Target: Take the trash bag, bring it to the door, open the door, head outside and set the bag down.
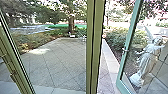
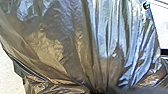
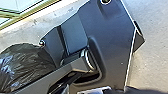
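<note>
Dark, shiny and stretched, the trash bag point(image 2: 75, 47) shows large in the left wrist view. Its folds draw together at my left gripper point(image 2: 100, 91), which is shut on the bag. In the right wrist view the bag point(image 3: 23, 65) bulges out beside the robot's dark base plate. Part of my right gripper point(image 3: 142, 90) shows as a dark blurred shape; its state cannot be told. In the head view a green-framed glass door point(image 1: 121, 72) with a handle stands swung open on the right, past a thick upright post point(image 1: 94, 47).
Another framed upright point(image 1: 15, 60) slants along the left. Outside lies a tiled paved yard point(image 1: 57, 62) with bushes point(image 1: 118, 37) and a tree point(image 1: 71, 23). A pale statue point(image 1: 147, 60) stands behind the open door's glass. A pale floor point(image 3: 150, 62) surrounds the base.
</note>
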Tool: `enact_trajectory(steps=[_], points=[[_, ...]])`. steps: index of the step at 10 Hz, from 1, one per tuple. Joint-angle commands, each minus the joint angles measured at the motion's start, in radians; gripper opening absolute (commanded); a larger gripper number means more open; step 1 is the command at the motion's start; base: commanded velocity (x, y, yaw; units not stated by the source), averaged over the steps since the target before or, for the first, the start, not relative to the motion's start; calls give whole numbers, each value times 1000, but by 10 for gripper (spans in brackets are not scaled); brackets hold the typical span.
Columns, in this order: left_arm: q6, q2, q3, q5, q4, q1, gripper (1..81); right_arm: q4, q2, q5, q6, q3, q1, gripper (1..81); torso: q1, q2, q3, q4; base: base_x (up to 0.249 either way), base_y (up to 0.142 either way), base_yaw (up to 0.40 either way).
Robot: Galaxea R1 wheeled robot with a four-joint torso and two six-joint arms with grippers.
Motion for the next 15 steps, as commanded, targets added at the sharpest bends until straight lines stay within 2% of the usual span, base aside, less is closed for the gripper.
enact_trajectory(steps=[1, 2, 3, 5, 6, 7, 8, 9, 10, 11, 12, 14, 15], points=[[-1, -2, 1, 65, 7, -53, 10, 3, 57, -47, -6, -79, 31, 811, 0, 0, 97, 0, 0, 0, 0], [1, -2, 1, 65, 7, -56, 10, 4, 66, -47, -6, -89, 31, 811, 0, 0, 15, 0, 0, 0, 0], [1, -2, 1, 65, 8, -58, 10, 10, 75, -47, -5, -102, 31, 811, 0, 0, 37, 0, 0, 0, 0], [2, 1, 1, 65, 8, -59, 10, 16, 115, -48, -3, -163, 31, 811, -2, -1, 53, 0, 0, 0, 0], [2, -2, 1, 65, 8, -61, 10, 16, 143, -48, -2, -197, 29, 811, -2, -2, 51, 98, 0, 0, 0], [2, -4, 1, 65, 8, -61, 10, 16, 167, -48, 0, -226, 29, 811, -2, -2, 51, 102, 0, 0, 0], [2, -4, 1, 65, 8, -61, 10, 15, 181, -47, -2, -238, 29, 811, -2, -2, 51, 115, 0, 0, 0], [2, -4, 1, 65, 8, -61, 10, 13, 190, -48, -2, -243, 31, 811, -2, -2, 51, 46, 0, 0, 0], [1, -5, 1, 65, 8, -61, 10, 12, 198, -48, -3, -255, 28, 811, -2, -2, 51, 79, 0, 0, 0], [1, -4, 1, 65, 8, -67, 10, 1, 213, -48, -5, -269, 26, 811, -2, -2, 51, 105, 0, 0, 0], [1, -4, 1, 65, 8, -70, 10, 0, 238, -59, -5, -299, 23, 811, -2, -2, 51, 118, 0, 0, 0], [24, -4, 1, 65, 10, -78, 10, -8, 314, -47, -6, -408, -6, 811, -2, -2, 51, 115, 0, 0, 0], [24, -2, -5, 65, 11, -81, 10, -33, 359, -27, -8, -471, -13, 811, -2, -2, 51, 115, 0, 0, 0]])
